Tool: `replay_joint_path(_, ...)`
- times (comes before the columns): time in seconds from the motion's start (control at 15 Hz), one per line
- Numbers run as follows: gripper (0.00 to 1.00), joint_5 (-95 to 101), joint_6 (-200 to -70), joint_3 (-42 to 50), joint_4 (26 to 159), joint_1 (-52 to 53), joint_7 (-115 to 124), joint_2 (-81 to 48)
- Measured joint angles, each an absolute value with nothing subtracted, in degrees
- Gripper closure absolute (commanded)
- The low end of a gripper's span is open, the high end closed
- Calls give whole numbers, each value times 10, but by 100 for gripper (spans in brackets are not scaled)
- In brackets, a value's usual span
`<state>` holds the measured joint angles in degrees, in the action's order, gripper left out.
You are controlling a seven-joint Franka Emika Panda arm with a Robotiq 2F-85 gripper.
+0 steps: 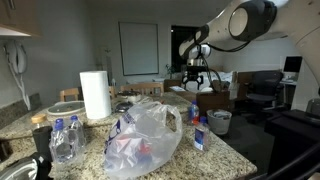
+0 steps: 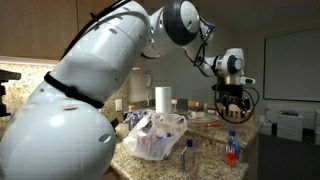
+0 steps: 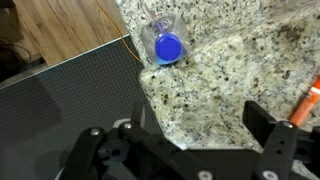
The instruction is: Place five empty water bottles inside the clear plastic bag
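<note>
End effector (image 1: 197, 80) is hanging wide open and gripping nothing, over the far edge of the speckled granite tabletop (image 1: 90, 165); in the wrist view one water bottle (image 3: 167, 47) is standing upright by the stone's edge, apart from the spread fingers (image 3: 265, 138) and not yet between them. Step in hand, as judged: reaching for that bottle. Doing it well is likely calling for centring the jaws on the body below the blue cap, descending straight, and closing gently, since thin crinkly plastic is apt to buckle or skid off the nearby edge. Other stock, left to right in an exterior view: two water bottles (image 1: 64, 140) are standing at the near left; paper-towel roll (image 1: 95, 95) is standing behind them; clear plastic bag (image 1: 145, 140) is slumping mid-tabletop, coloured contents showing through but not identifiable; further bottles (image 1: 198, 135) are standing just right of it. Bag mouth is not showing clearly, so the later drop is probably needing care. Room: pale framed board (image 1: 138, 48) is hanging on the back wall; wood floor (image 3: 60, 30) and dark mat (image 3: 60, 110) are lying below the tabletop's edge.
</note>
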<state>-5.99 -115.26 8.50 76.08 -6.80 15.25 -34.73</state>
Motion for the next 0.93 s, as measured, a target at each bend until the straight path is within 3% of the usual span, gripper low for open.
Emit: replay_joint_path(0.93, 2, -67, -1046, 60, 708, -87, 151, -432)
